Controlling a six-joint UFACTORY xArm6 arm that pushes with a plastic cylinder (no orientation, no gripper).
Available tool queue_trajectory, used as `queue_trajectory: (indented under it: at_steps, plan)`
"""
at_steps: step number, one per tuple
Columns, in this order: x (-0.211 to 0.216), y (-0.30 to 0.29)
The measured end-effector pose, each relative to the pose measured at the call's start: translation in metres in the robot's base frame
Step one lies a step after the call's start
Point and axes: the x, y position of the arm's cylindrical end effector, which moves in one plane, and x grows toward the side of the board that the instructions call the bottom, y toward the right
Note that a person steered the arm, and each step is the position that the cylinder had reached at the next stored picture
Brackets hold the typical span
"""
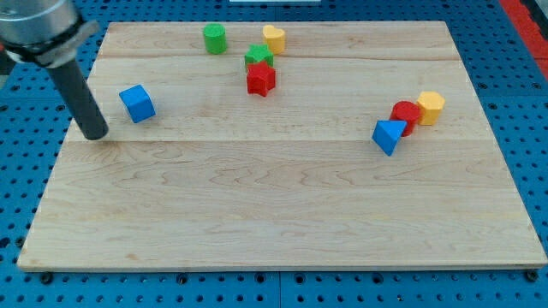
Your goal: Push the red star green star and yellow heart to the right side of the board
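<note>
Pale wooden tabletop (282,214) over a blue perforated base (26,197). No claw on this arm; it ends in a straight dark rod, so nothing is held.

My tip (95,135) sits on the wood near the view's left edge, just left of the blue cube (137,103), a small gap between them. It is well apart from every other block.

Task blocks cluster at the view's top, slightly left of centre. The red star-shaped block (260,79) lies lowest of the three. The green star-shaped block (258,56) is directly above it, and the two are touching. The yellow heart-shaped block (274,38) is up and right of the green star, just beside it; contact cannot be told. All three are well short of the view's right side.

A green cylinder (214,38) stands alone left of that cluster.

On the view's right, a second group: a blue triangular block (389,136), a red cylinder (405,115) touching it, and a yellow hexagonal block (431,107) against the red one.
</note>
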Motion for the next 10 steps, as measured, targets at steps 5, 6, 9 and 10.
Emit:
queue_trajectory:
  at_steps: [5, 6, 9, 10]
  plan:
    - [-0.094, 0.168]
    - [-0.101, 0.202]
    - [-0.141, 0.157]
    - [-0.176, 0.182]
